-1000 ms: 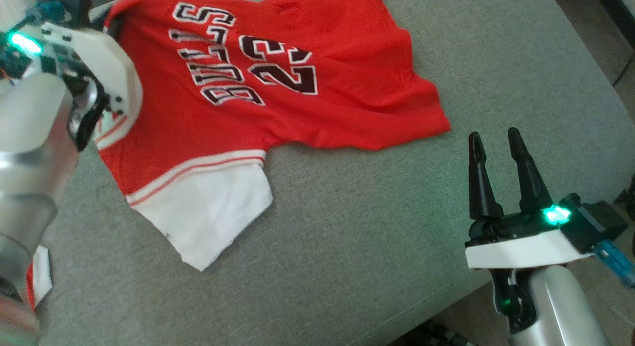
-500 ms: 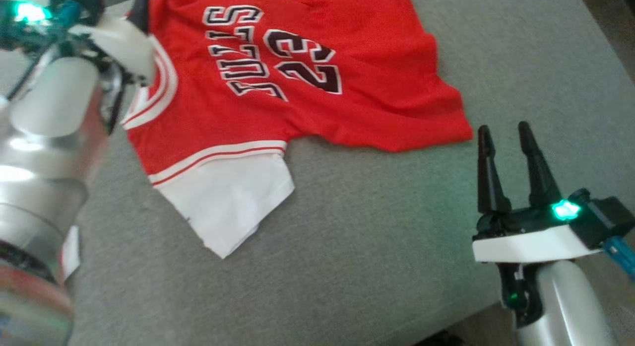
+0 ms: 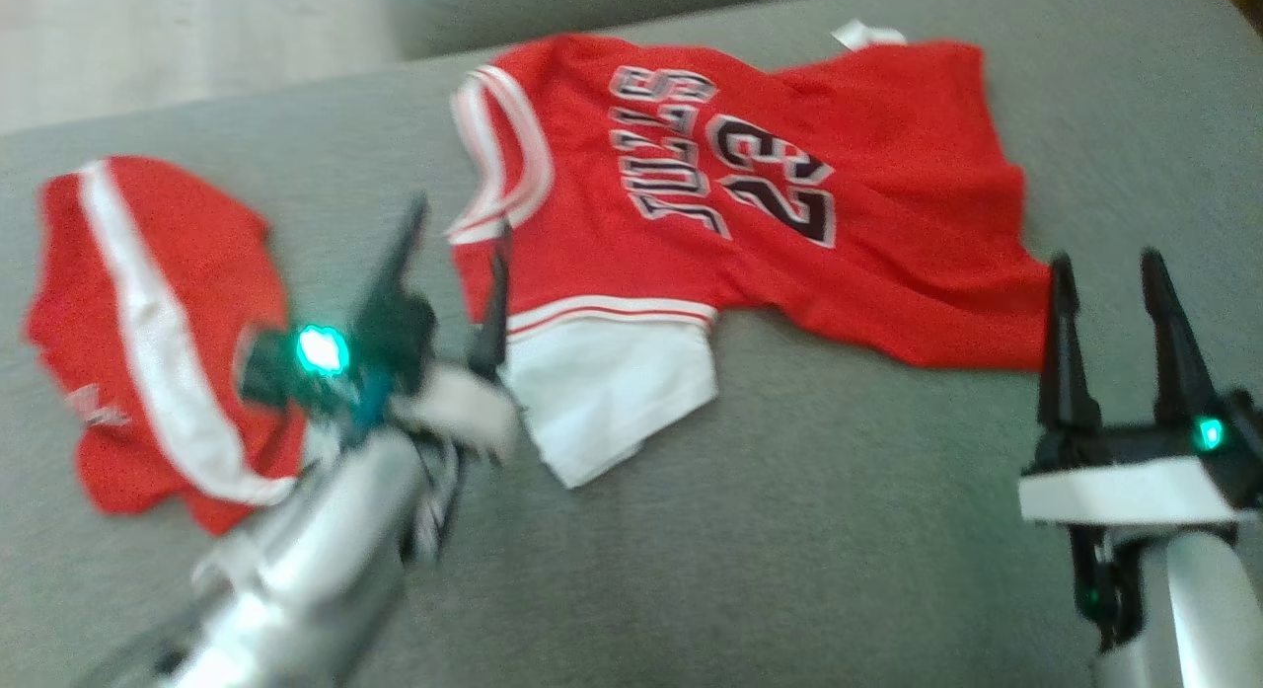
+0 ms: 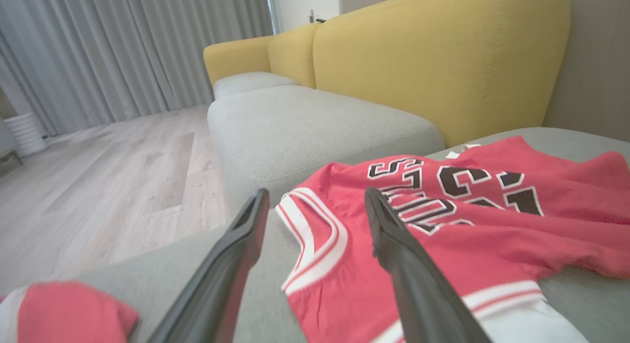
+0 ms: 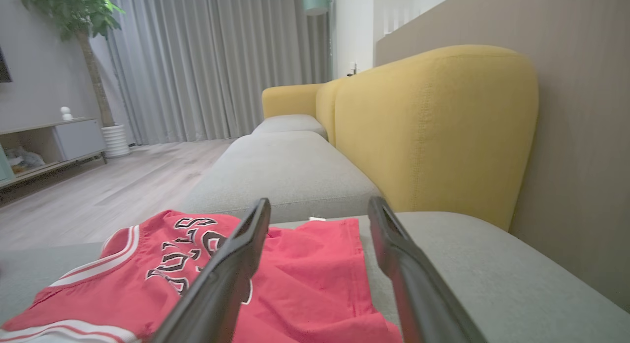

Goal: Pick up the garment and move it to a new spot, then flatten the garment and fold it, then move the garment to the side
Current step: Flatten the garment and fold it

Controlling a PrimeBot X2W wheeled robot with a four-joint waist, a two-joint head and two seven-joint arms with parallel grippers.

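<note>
The garment (image 3: 789, 175) is a red jersey with black "BULLS 23" lettering and a white sleeve (image 3: 612, 392). It lies spread but rumpled on the grey cushion (image 3: 839, 530). My left gripper (image 3: 459, 219) is open just left of the collar and sleeve, holding nothing. In the left wrist view its fingers (image 4: 315, 198) straddle the white-trimmed neckline of the garment (image 4: 467, 234) from above. My right gripper (image 3: 1105, 264) stands open by the garment's right hem corner, empty. In the right wrist view the right gripper (image 5: 320, 205) has the garment (image 5: 305, 274) below its fingers.
A second red piece with a white stripe (image 3: 148, 323) lies crumpled at the cushion's left. A yellow sofa back (image 5: 433, 126) and another grey seat (image 4: 315, 126) stand beyond the garment. Wooden floor (image 4: 113, 166) lies past the cushion's edge.
My left gripper has opened, let go of the garment's collar and drawn back off it. The head camera has swung, bringing the second red piece into view. The right gripper stays open.
</note>
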